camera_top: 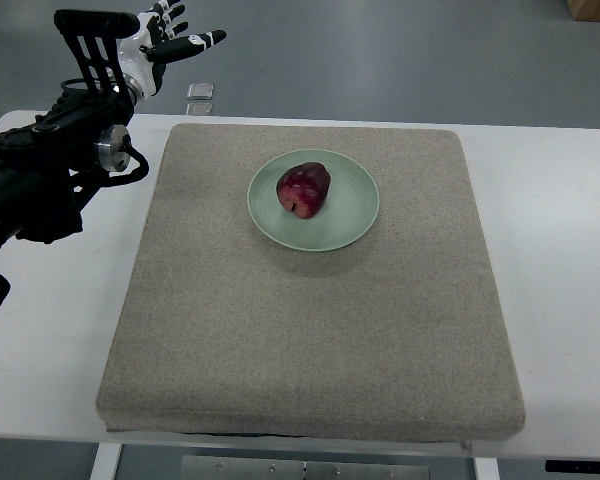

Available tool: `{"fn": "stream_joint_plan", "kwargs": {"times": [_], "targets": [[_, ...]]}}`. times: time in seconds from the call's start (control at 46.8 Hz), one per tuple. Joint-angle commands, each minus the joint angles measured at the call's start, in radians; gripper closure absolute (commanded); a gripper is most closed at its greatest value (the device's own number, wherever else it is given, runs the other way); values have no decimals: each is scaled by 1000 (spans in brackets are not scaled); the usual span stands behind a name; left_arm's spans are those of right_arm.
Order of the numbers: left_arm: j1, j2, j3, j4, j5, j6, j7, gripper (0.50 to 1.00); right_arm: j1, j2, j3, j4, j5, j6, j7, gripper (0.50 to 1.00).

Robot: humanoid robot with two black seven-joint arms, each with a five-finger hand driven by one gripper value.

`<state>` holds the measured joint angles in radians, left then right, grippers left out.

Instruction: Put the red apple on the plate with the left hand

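Red apple (304,189) rests on its side on the pale green plate (355,222), a little left of the plate's centre, on the grey mat (310,340) that covers most of the white tabletop (560,260). The plate sits toward the mat's far edge, roughly midway between its left and right edges. By the look of it, the placing is done. The robot's left hand (170,42) hovers past the tabletop's far left corner, well apart from the fruit, fingers spread and holding nothing. No right arm shows. Two small clear objects (200,98) lie near the tabletop's far edge, just beyond the mat. The apple looks firm, smooth-skinned and moderately heavy, likely to roll on its rounded flank and to bruise if squeezed hard; a wrap of the fingers around its widest girth would probably hold it best.
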<state>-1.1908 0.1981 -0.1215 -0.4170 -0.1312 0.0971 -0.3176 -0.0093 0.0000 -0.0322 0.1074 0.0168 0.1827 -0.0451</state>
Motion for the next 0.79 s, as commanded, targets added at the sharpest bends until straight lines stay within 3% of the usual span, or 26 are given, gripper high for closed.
{"fn": "stream_joint_plan", "kwargs": {"times": [0.0, 0.15, 0.299, 0.598, 0.769], "targets": [[0, -3, -13, 0, -42, 10, 21, 514, 0, 0, 0, 0, 0, 0, 1, 568], [2, -6, -26, 0, -140, 13, 94, 514, 0, 0, -2, 0, 0, 0, 1, 568], [2, -11, -29, 1, -217, -31, 117, 512, 0, 0, 0, 0, -1, 0, -1, 568], [33, -48, -46, 181, -357, -401, 117, 512, 0, 0, 0, 0, 0, 0, 1, 570], [51, -48, -58, 185, -358, -494, 117, 512, 0, 0, 0, 0, 0, 0, 1, 570]]}}
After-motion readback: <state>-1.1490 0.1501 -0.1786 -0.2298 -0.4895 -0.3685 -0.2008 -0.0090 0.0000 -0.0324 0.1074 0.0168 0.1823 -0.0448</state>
